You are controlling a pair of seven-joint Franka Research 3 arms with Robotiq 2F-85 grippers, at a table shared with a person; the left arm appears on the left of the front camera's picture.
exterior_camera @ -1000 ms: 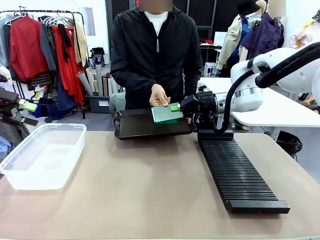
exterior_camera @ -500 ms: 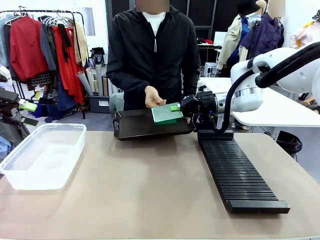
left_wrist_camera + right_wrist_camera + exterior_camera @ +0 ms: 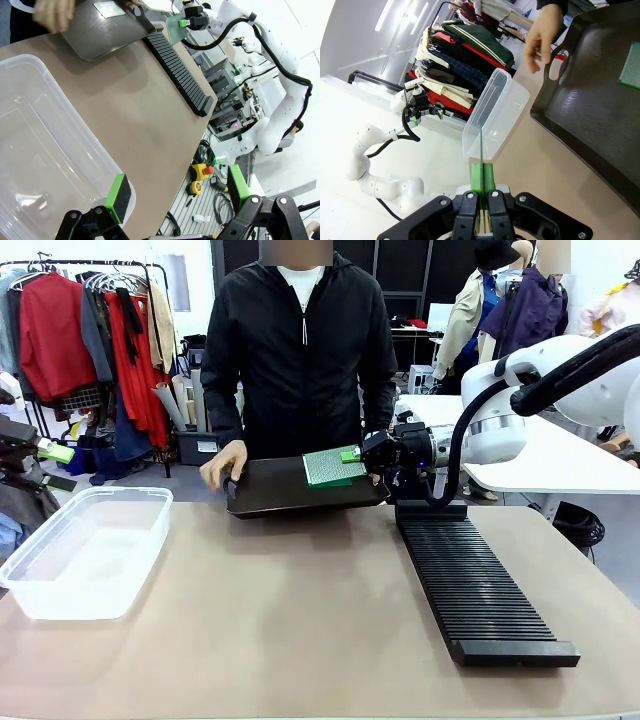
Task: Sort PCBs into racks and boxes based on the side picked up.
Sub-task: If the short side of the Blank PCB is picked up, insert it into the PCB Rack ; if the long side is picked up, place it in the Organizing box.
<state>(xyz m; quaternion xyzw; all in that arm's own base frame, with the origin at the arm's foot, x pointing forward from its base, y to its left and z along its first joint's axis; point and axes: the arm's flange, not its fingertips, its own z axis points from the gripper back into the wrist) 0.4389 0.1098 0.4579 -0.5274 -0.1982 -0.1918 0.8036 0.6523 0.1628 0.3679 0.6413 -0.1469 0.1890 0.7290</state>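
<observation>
rack [image 3: 475, 585]: long and black on the table [image 3: 300, 640], long axis running from the near edge away toward the person, narrow slots crossing it; every slot in sight looks vacant.
tub [image 3: 85, 550]: well to the left of the rack, clear, nothing inside.
left gripper [image 3: 179, 192]: far left of the rack, hanging over the tub's rim; fingers spread wide, nothing between them.
tray [image 3: 270, 490]: just beyond the rack's far end and off to its left; flat, dark brown, with a loose PCB [image 3: 631, 65] lying flat on it.
held PCB [image 3: 333, 467]: raised over the tray's right part, just up and left of the rack's far end; lighter dotted face turned toward the front camera, tilted rather than upright; a thin edge-on line in the right wrist view.
right gripper [image 3: 352, 455]: just above and beyond the rack's far end; clamped on the held PCB's right edge, a green pad on each face.
person's hand [image 3: 222, 463]: at the tray's left handle, well left of the rack's far end, clear of the held PCB.
deciding relation: rack directly toward the near side from the right gripper, far nearer than the tub; board face closer to flat, so probably needs turning upright and square to the rack's long axis to enter a slot.
nearer arm: right for the rack, left for the tub.
</observation>
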